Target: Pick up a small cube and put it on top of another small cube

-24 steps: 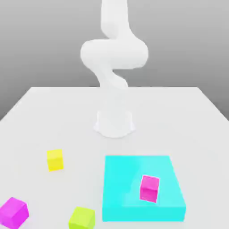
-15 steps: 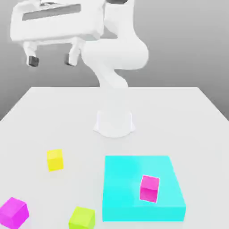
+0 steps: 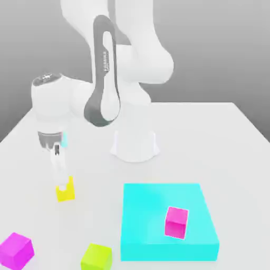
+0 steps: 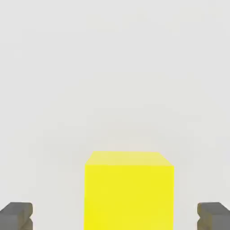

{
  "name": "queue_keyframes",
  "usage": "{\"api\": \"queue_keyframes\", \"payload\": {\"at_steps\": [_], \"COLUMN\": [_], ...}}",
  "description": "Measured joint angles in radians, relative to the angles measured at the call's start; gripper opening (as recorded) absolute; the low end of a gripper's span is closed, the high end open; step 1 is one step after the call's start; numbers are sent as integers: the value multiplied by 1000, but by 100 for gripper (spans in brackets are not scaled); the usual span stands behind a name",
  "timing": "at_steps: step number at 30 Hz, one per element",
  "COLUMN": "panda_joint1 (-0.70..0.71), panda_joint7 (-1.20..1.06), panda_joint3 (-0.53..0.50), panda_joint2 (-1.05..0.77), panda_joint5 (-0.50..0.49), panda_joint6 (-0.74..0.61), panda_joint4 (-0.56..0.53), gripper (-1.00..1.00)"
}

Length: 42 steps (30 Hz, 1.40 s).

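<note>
The small cube [image 3: 65,193], bright yellow, rests on the white table at the exterior view's left. My gripper [image 3: 61,182] has come straight down over it, and one white finger [image 3: 59,167] reaches to its top edge. In the hand view the cube [image 4: 129,191] stands between the two dark fingertips [image 4: 15,214], with a clear gap on each side. The gripper [image 4: 115,215] is open and not touching the cube's sides.
A lime yellow-green cube [image 3: 96,257] and a magenta cube [image 3: 16,250] lie near the front edge. A flat cyan block [image 3: 153,211] at the front right carries another magenta cube [image 3: 176,221]. The arm's base [image 3: 135,145] stands mid-table.
The hand has swung from high at the exterior view's upper left down onto the yellow cube. None of the cubes has moved.
</note>
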<state>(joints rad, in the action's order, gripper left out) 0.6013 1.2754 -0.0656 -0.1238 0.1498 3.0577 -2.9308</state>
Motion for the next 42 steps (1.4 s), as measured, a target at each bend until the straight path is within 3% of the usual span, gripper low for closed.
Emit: {"api": "queue_keyframes", "payload": {"at_steps": [3,4,13,22,30,42], "panda_joint1": [59,68,58,56,21,-44], "panda_joint7": [-10,-10,-1,132,319,459], "panda_joint3": [64,73,58,14,43,98], "panda_joint2": [-89,-109,-65,179,72,-144], "panda_joint5": [17,18,3,-168,-251,-169], "panda_joint6": [75,92,56,-155,-314,-504], "panda_joint4": [13,15,9,-25,239,647], "gripper": [0,-100,-100,-100,-100,-100]}}
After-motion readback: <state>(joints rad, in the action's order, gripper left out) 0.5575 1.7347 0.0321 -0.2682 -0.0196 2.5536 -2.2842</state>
